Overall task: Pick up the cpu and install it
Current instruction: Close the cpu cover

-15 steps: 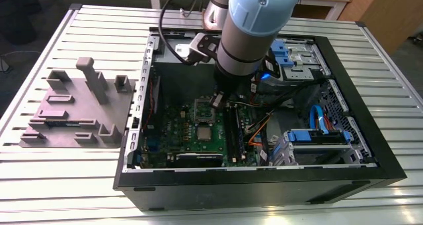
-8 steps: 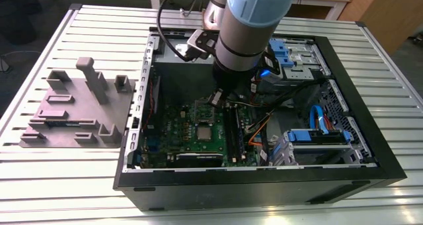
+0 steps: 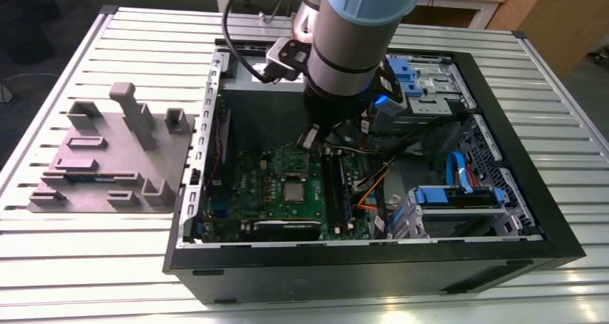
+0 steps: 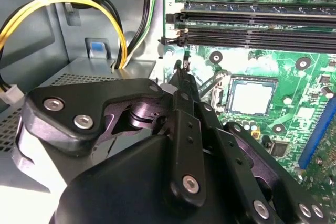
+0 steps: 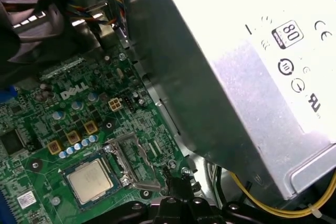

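The cpu [image 3: 295,190] lies flat in its socket on the green motherboard [image 3: 249,188], inside the open computer case. Its silvery top shows in both wrist views [image 4: 251,98] [image 5: 90,180]. My gripper [image 3: 312,140] hangs low over the board just beside the socket, at the side towards the power supply. Its black fingers come together to a narrow tip [image 4: 181,73] [image 5: 176,181], shut with nothing between them. The tip sits close to the thin metal socket lever [image 5: 142,183], which also shows in the second wrist view [image 4: 209,83]. I cannot tell whether they touch.
The grey power supply box [image 5: 252,77] with a white label stands close beside the gripper. Black memory slots [image 4: 252,24] and yellow cables [image 4: 63,3] run nearby. Blue drive brackets [image 3: 457,195] fill the case's other side. A grey fixture plate [image 3: 114,160] sits on the slatted table.
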`<control>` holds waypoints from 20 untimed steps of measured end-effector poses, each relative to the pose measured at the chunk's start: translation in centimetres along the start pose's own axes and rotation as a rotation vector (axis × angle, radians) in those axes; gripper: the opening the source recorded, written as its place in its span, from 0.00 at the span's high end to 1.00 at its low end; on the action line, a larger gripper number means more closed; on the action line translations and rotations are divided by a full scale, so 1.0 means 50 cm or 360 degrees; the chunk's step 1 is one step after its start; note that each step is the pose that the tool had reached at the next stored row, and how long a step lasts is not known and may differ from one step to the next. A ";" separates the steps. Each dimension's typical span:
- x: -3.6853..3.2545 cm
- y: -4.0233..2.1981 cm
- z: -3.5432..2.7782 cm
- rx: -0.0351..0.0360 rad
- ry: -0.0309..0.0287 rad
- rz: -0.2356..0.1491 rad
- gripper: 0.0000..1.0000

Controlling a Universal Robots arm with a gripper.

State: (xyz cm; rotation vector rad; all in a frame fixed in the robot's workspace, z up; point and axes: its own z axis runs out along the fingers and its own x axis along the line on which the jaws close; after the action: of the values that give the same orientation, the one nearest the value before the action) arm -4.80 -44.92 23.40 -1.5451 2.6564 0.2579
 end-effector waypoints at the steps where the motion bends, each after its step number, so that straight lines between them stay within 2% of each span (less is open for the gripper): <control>1: 0.000 0.001 -0.002 0.0000 0.00016 -0.0004 0.90; 5: -0.001 0.002 -0.009 0.0000 0.00035 -0.0010 0.90; 12: -0.003 0.004 -0.013 -0.0001 0.00039 -0.0011 0.90; 20: -0.004 0.004 -0.013 -0.0012 0.00103 -0.0009 0.90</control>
State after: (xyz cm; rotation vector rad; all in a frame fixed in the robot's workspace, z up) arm -4.85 -44.78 24.09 -1.5578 2.6588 0.2635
